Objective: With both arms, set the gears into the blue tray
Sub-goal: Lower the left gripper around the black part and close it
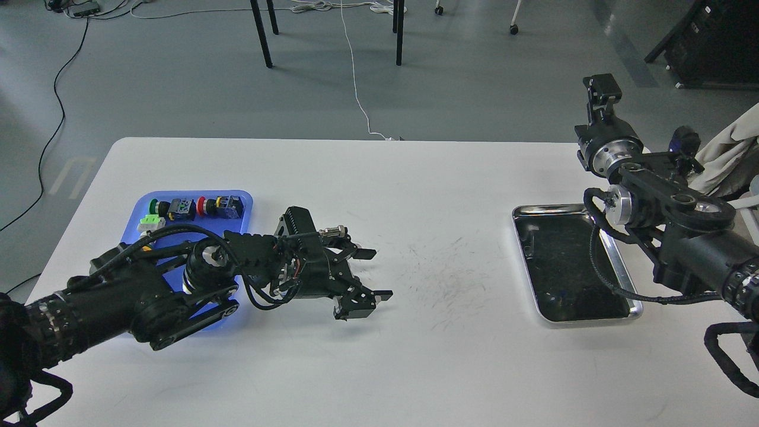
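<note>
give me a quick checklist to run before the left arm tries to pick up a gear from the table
1. Gear located: not ok, none visible now.
2. Left tool open over the white table: ok, fingers spread.
3. Blue tray has room: cannot tell, the arm hides most of it; push-button switches line its far edge.
4. Right tool out of the way: ok, raised at the far right.
5. Silver tray clear of the path: ok.

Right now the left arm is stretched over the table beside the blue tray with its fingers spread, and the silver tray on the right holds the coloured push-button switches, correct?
Not quite. The head view shows the silver tray holds no switches; the coloured push-button switches sit along the far edge of the blue tray. The rest stands: the left gripper reaches over the table beside that tray with its fingers spread.
</note>
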Robot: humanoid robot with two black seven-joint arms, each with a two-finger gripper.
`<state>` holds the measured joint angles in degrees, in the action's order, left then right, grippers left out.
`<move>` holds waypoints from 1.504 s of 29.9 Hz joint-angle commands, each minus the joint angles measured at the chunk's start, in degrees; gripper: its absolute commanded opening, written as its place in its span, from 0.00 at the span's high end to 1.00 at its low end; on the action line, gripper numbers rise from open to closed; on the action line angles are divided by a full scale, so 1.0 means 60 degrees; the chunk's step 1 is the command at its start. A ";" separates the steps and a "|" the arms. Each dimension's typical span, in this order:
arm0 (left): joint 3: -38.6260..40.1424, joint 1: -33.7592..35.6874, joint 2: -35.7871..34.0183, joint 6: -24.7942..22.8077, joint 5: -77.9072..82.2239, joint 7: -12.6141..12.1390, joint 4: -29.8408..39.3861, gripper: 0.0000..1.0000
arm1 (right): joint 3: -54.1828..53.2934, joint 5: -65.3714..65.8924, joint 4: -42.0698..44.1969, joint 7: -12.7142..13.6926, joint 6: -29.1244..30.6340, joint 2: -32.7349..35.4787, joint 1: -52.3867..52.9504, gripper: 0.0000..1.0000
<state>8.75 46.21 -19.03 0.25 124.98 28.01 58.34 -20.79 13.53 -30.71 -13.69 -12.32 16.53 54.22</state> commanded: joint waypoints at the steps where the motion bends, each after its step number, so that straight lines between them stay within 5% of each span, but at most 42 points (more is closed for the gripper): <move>1: 0.0007 -0.0012 -0.0007 0.0164 0.0004 -0.0002 -0.0201 0.21 | 0.0008 0.0000 0.0006 -0.0004 -0.0012 -0.0001 0.0015 0.03; 5: -0.0124 -0.0026 0.0008 0.0413 0.0004 -0.0002 -0.0333 0.29 | 0.0008 0.0000 -0.0008 0.0011 -0.0012 -0.0001 0.0030 0.03; 23: -0.1178 -0.0129 0.0154 0.1730 0.0004 -0.0002 -0.1534 0.34 | 0.0023 0.0000 -0.0008 -0.0004 -0.0027 -0.0001 0.0045 0.03; 36: -0.1384 -0.0129 0.0081 0.1937 0.0004 -0.0002 -0.1973 0.63 | 0.0052 0.0015 -0.0023 -0.0004 -0.0041 -0.0001 0.0030 0.03; 45: -0.1588 -0.0144 0.0096 0.1937 0.0004 -0.0002 -0.2223 0.67 | 0.0067 0.0015 -0.0038 -0.0004 -0.0115 -0.0001 0.0030 0.03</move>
<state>0.43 45.44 -18.41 11.90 124.97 28.03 45.28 -20.40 13.56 -30.94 -13.71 -12.98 16.52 54.37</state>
